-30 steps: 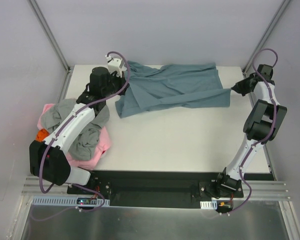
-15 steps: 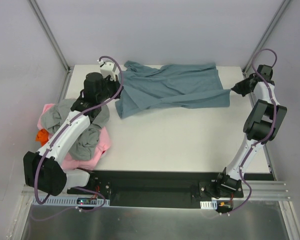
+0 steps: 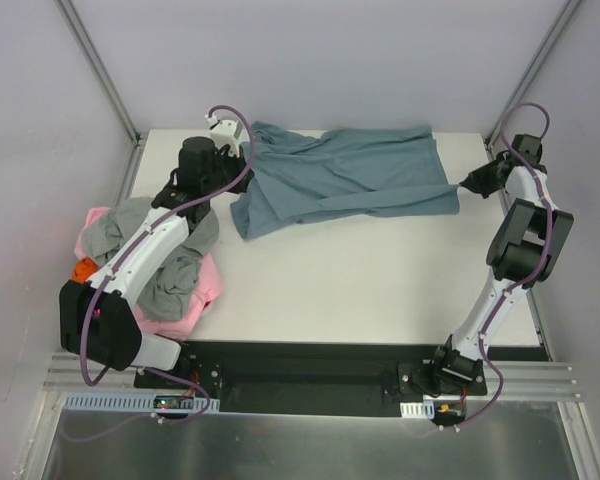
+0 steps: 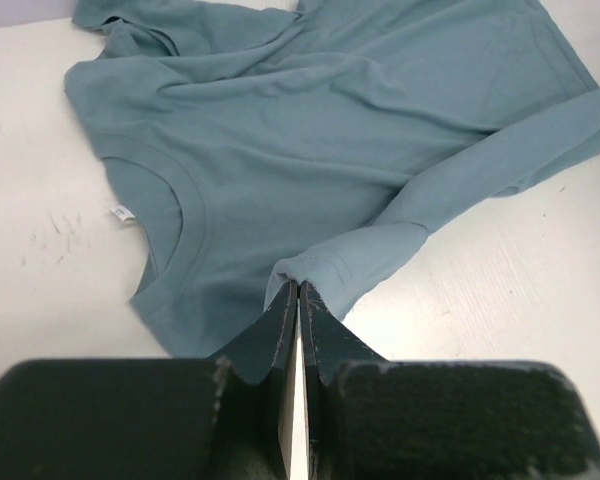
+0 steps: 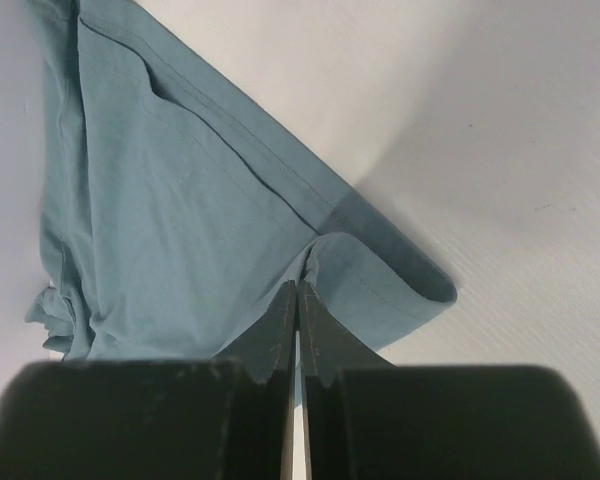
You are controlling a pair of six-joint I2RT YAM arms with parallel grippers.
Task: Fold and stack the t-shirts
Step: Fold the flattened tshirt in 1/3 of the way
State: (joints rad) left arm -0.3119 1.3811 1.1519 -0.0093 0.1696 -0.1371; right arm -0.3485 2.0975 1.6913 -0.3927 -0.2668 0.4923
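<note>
Table (image 3: 360,290): white top. Near and centre areas carry nothing but the arms' reach.

Blue shirt (image 3: 350,180): largest item, spread across the far half of the table, rumpled and not folded. It is stretched between both grippers, L end far-left, R end far-right.
- Top view gives the full span.
- L wrist view (image 4: 310,150) adds creases across the chest.
- R wrist view (image 5: 170,220) shows only the hem corner, w/ double stitching, pinched up in the fingers.

Pile, near-left table edge, very close to the blue shirt, top view only:
- Pink shirt (image 3: 208,288) at the bottom.
- Grey shirt (image 3: 175,285) crumpled on top.
- Orange shirt (image 3: 83,269) is a small patch at the L side; can't tell how it lies.
- L arm (image 3: 145,250) crosses above the pile and hides part of it.

R arm (image 3: 525,240): rises from the near edge and reaches to the far-right corner.

L gripper (image 4: 297,285): fingers clamped together on a small pinch of the blue shirt, by a hemmed sleeve end and just below the neckline. In top view (image 3: 242,150) the grip itself is too small to read.

R gripper (image 5: 297,288): fingers clamped together on a fold at the hem corner, w/ cloth bunched up to the tips. Top view (image 3: 468,183) shows the cloth drawn to a point at the gripper.

Neck tag (image 4: 123,212): small, white, inside the neckline. L wrist view only.
</note>
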